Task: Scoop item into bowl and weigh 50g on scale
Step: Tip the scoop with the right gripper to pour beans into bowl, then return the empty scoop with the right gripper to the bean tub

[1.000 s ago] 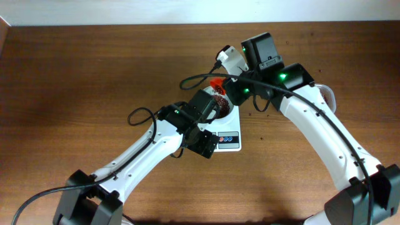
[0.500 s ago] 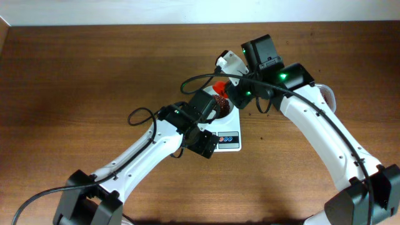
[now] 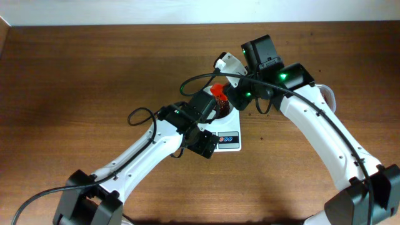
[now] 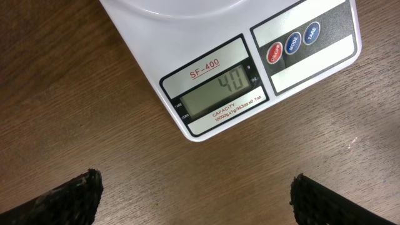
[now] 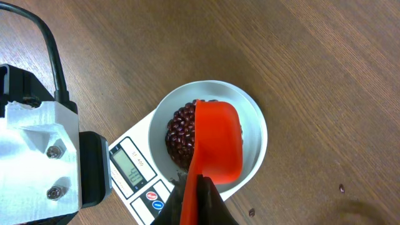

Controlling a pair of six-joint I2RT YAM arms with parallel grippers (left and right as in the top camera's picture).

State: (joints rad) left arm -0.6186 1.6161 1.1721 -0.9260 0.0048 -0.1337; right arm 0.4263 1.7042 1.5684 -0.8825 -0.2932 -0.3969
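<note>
- Gripper on right arm (image 5: 199,190): clenched on the handle of the red scoop (image 5: 217,140), which sits over the white bowl (image 5: 253,134).
- Beans (image 5: 181,134): heaped in the bowl's left half, partly under the scoop.
- Bowl sits on the scale (image 4: 200,44), far of its display (image 4: 219,97), which reads 40.
- Left gripper (image 4: 201,203): spread wide, empty, above the table (image 4: 75,94) just near of the scale.

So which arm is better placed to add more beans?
Right. The right gripper holds the red scoop over the bowl; the left gripper is open, empty, by the scale reading 40.
</note>
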